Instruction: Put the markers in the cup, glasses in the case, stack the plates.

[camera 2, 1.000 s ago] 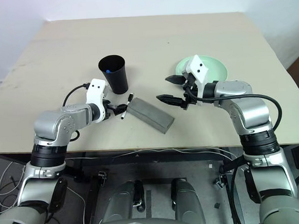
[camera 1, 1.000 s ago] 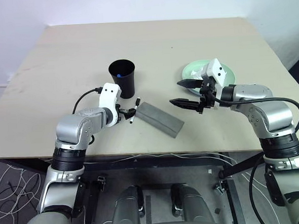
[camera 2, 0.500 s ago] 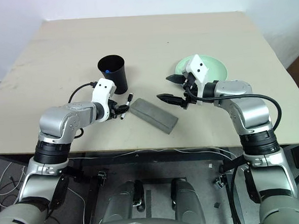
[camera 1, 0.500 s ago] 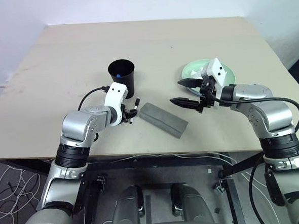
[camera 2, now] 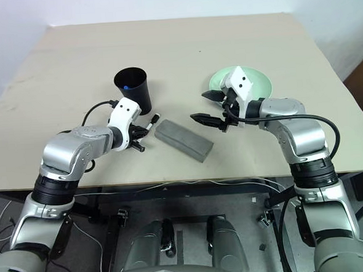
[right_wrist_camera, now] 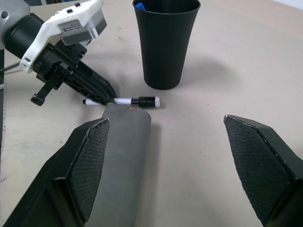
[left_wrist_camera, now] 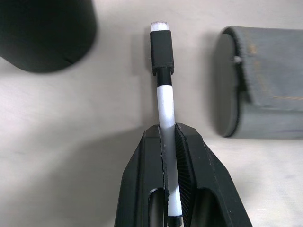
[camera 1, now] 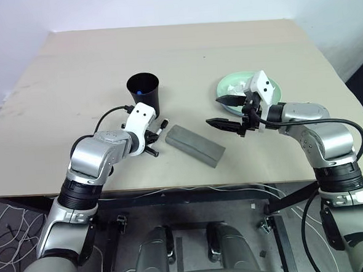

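- The left gripper (left_wrist_camera: 168, 189) is pinched on the black-capped marker (left_wrist_camera: 164, 101), its two black fingers (left_wrist_camera: 142, 189) pressed against the white barrel; the capped end sticks out past the fingertips, and the marker lies low over the counter (camera 1: 73, 75), whether touching it or just off it cannot be told
- The cup (camera 1: 143, 94) stands upright just beyond and slightly left of that gripper; a spot of blue, the blue-capped marker (camera 1: 140, 92), shows inside it near the bottom
- The case (camera 1: 194, 145), grey and shut, lies flat just right of the held marker, slanting from its far-left end to its near-right end; its rounded far-left end sits close beside the marker's cap without touching it
- Marker, cup and case crowd together here; the cup's wall stands right beside the marker's capped end, the case flanks the other side
- The right gripper (camera 1: 226, 111) hangs above the counter to the right of the case with its fingers spread wide and nothing between them; it points left toward the case and cup
- The plates (camera 1: 231, 83) sit at the far right as one pale mint-green round, partly hidden behind the right gripper's white wrist block; whether two are stacked there cannot be told
- The glasses are not to be seen lying loose on the counter
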You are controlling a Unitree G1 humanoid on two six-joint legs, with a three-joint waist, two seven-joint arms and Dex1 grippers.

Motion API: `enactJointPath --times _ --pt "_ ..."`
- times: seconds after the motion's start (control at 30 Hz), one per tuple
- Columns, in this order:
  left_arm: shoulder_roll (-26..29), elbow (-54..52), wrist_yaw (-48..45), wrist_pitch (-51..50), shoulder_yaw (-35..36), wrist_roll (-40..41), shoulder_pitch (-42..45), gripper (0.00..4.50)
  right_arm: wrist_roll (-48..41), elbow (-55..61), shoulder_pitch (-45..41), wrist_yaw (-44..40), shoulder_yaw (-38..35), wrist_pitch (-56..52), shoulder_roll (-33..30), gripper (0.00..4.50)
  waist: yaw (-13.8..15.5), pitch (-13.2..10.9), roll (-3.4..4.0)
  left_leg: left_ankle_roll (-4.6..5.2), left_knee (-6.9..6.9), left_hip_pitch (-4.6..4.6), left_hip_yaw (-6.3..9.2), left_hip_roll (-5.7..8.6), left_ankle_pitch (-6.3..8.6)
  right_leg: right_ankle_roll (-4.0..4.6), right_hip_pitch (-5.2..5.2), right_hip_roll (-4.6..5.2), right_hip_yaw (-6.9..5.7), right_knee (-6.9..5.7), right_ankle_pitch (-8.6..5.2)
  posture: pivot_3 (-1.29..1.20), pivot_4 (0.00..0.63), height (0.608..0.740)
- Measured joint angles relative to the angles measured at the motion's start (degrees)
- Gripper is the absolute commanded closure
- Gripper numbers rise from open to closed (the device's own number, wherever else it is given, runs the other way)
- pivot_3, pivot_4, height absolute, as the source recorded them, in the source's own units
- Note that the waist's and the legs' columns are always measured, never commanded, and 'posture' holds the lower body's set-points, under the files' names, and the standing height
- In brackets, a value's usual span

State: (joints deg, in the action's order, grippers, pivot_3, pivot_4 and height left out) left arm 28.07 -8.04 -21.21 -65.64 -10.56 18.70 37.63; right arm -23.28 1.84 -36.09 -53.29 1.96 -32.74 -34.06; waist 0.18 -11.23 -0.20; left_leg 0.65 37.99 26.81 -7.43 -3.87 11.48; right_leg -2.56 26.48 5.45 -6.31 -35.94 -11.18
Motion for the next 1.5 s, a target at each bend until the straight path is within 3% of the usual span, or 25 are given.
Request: enactJointPath --times 0.2,0.33,0.77,1.2,1.5 --pt "3.8 -4.5 -4.4 8.9 -1.9 -2.4 -2.8 4.49 0.0 -0.1 -0.9 -0.4 0.1 0.4 0.4 0.41 0.2 0.0 0.00 0.00 0.00 0.35 0.00 0.00 0.00 0.01 0.30 0.01 -0.01 0.04 0.01 0.00 0.150 0.713" --pt "3.1 -7.8 -6.9 13.1 -1.6 -2.1 -3.7 4.49 0.1 -0.9 -0.9 -0.9 0.1 0.6 0.3 0.41 0.6 0.0 0.00 0.06 0.03 0.48 -0.03 0.04 -0.01 0.00 0.35 0.01 -0.03 0.05 0.01 0.00 0.150 0.713" --pt "-4.9 -4.5 -7.9 36.3 6.4 -2.0 -2.7 4.49 -2.3 0.9 -0.7 -6.1 0.1 -1.3 -1.5 0.41 0.5 0.0 0.00 0.24 0.14 0.46 -0.08 0.04 -0.13 -0.03 0.29 -0.05 -0.05 -0.02 0.03 0.00 0.150 0.713" --pt "-8.9 21.8 -1.6 69.3 16.0 -7.0 12.9 4.49 -1.6 1.6 0.2 -5.3 0.7 -1.3 -1.5 0.41 0.6 0.0 -0.01 0.33 0.20 0.41 -0.12 0.05 -0.18 -0.21 0.22 -0.09 -0.09 -0.08 0.13 0.00 0.150 0.713" --pt "-9.3 42.7 -4.3 79.9 17.2 -7.1 17.3 4.49 -0.6 2.5 0.5 -4.4 0.8 -1.3 -2.1 0.41 0.5 0.0 -0.02 0.34 0.21 0.44 -0.11 0.05 -0.19 -0.22 0.24 -0.09 -0.10 -0.07 0.13 0.00 0.150 0.713"
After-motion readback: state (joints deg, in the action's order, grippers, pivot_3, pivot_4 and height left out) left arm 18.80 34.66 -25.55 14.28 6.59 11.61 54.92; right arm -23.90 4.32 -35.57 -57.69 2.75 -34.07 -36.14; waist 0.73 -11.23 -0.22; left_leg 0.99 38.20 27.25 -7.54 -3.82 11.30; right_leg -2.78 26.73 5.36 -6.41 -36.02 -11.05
